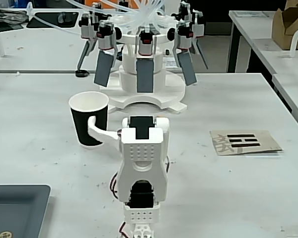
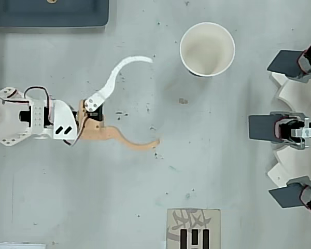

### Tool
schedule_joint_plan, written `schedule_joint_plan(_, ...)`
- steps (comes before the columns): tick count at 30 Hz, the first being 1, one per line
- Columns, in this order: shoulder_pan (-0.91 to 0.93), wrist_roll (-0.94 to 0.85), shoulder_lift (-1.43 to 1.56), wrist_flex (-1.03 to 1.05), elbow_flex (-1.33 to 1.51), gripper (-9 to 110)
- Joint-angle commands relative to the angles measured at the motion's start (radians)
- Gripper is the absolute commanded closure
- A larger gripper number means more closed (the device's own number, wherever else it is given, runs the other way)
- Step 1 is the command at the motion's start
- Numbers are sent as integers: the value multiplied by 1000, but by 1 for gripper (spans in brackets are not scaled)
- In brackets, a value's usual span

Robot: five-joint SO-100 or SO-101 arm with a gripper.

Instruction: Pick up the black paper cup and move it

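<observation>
Speckled white table, cup upright.

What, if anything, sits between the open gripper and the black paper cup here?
Nothing visible. In the overhead view, only bare table separates the gripper from the black paper cup, which stands upright beyond the white finger's tip.

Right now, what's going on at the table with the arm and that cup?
The arm's claw is wide open and empty, low over the table. The black paper cup stands upright, untouched, ahead of the claw and off to the white finger's side in the overhead view, so the claw is not yet lined up around it. Beyond the cup sits a white multi-arm fixture, and a printed card lies on the table to the other side. The pickup has not yet happened.
</observation>
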Motion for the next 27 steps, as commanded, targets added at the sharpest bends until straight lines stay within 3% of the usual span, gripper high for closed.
schedule_joint_plan(1,-40,-2,9,-20,3,50)
schedule_joint_plan(10,-87,-91,-127,6,-156,45)
schedule_joint_plan(27,-170,-101,-480,3,-540,44)
